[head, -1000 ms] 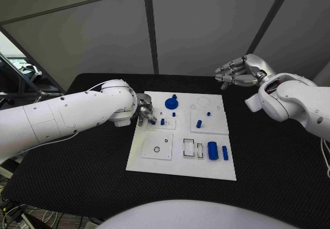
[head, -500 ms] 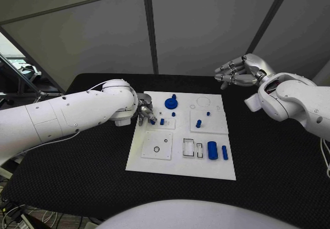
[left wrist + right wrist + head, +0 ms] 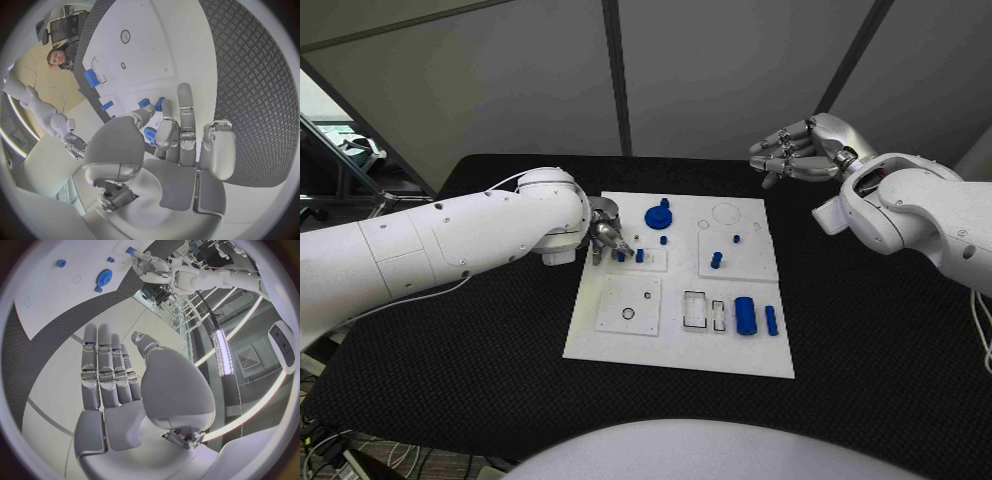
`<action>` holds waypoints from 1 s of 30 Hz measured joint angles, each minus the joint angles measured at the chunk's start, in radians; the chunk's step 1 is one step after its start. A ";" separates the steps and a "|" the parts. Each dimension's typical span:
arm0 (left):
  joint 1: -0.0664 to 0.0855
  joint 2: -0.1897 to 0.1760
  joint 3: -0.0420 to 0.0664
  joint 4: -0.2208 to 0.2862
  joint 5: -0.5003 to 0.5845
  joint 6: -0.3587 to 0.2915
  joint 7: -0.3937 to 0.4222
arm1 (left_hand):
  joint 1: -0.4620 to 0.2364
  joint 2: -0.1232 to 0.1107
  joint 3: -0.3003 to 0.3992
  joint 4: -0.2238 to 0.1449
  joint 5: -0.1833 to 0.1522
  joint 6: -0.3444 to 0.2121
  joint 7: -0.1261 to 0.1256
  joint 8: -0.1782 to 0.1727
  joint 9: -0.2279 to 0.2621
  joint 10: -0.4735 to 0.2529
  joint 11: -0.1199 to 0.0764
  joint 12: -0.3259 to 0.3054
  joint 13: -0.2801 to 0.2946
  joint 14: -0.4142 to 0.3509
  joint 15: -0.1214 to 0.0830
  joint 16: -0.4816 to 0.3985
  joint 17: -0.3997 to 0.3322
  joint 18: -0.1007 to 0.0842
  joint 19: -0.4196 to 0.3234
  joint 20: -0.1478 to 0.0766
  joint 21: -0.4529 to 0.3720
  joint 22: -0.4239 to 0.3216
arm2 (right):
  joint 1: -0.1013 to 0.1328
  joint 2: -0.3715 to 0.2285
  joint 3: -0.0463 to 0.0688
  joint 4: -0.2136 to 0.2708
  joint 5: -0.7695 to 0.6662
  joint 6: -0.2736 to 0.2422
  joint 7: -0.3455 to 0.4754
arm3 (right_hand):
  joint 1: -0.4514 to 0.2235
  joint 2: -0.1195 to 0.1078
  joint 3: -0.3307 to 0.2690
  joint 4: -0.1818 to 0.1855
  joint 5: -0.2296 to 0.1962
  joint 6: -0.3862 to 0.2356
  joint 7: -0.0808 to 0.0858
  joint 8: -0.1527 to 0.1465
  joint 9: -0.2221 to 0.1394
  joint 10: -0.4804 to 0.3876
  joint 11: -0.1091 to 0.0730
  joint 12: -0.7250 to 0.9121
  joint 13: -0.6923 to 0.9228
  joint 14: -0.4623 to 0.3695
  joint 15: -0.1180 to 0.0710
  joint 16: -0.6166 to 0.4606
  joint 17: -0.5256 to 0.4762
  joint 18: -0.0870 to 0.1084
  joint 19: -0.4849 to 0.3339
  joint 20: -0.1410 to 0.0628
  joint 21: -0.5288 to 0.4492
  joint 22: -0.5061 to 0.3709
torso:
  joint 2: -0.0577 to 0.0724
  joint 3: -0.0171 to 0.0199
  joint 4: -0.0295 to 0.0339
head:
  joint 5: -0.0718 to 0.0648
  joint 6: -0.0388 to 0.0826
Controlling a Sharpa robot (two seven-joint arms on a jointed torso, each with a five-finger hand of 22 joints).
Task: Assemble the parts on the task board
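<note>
Meanwhile the left hand was down at the task board, at its left edge on the far half, its fingers curled and holding nothing. Two small blue pegs stood just past the fingertips in the left wrist view. The board lay in the middle of the black desk. On it a blue gear-shaped part sat near the far edge, a short blue peg stood near the middle, and a blue cylinder with a thinner blue bar beside it lay toward the near right corner. The right hand hung well clear of the board, above the desk's far right corner, holding nothing, its fingers side by side and loosely extended.
</note>
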 measured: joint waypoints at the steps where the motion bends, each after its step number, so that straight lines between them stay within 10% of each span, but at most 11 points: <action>1: 0.000 0.000 0.000 -0.001 0.000 0.000 0.000 | -0.002 0.002 -0.014 0.004 0.000 0.000 0.000 0.000 0.000 0.000 0.000 0.000 0.000 0.000 0.000 0.000 0.000 0.000 0.000 0.000 0.000 0.000 | 0.000 0.000 0.000 0.000 0.000 0.000 0.000 | 0.000 0.000 0.000 0.000 0.000 0.000 0.000 0.000 0.000 0.000 0.000 0.000 0.000 0.000 0.000 0.000 0.000 0.000 0.000 0.000 0.000 0.000 | 0.000 0.0000 0.0000 | 0.000 0.000; 30: -0.002 -0.018 0.009 0.005 0.001 -0.027 -0.002 | -0.015 0.015 -0.294 0.133 0.000 0.003 0.004 0.000 0.006 0.000 0.000 0.004 0.005 0.000 0.000 0.000 0.003 0.000 0.000 0.000 0.004 0.000 | 0.000 -0.001 0.000 -0.002 0.000 0.000 0.000 | 0.000 0.000 0.000 0.000 0.000 0.000 0.000 0.000 -0.001 0.000 0.000 0.000 -0.002 0.000 0.000 0.000 -0.002 0.000 0.000 0.000 0.000 -0.002 | 0.000 -0.0008 0.0012 | -0.003 0.004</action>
